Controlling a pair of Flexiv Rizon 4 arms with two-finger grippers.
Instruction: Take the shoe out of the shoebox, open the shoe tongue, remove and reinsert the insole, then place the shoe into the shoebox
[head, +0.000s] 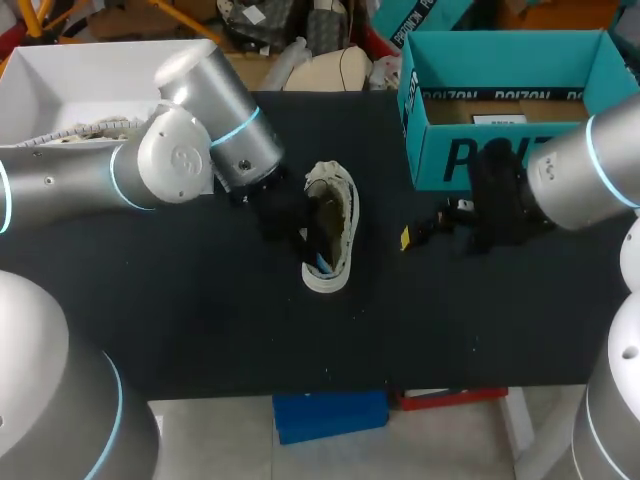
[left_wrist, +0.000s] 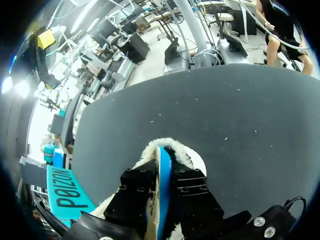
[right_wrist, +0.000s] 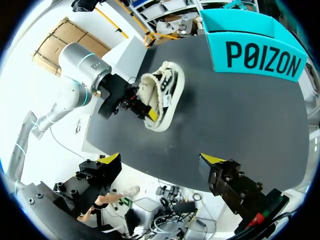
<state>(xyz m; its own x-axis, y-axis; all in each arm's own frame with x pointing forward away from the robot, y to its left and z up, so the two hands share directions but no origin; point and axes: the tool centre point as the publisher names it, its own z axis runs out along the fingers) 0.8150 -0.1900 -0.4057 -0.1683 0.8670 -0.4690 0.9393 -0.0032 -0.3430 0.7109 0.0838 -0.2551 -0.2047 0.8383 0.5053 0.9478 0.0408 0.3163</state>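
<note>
The left gripper (left_wrist: 164, 175) has its black fingers closed from both sides on a thin blue insole (left_wrist: 162, 157) standing on edge inside a white low-cut shoe with fleecy lining (head: 332, 225); a yellow tip shows at the shoe's opening. The shoe lies near the middle of the black table (head: 200, 320), outside the shoebox, its dark opening showing from above and a bit of blue at its near end. The left arm's wrist covers the shoe's left flank.

Just right of the shoe hangs the right gripper (right_wrist: 161, 159), its fingers spread wide with nothing between them. Behind it, at the far right of the table, stands the open teal cardboard shoebox (head: 440, 130), its front wall partly hidden by the right arm. An open white box (head: 60, 70) sits at the far left corner, half screened by the left arm.
</note>
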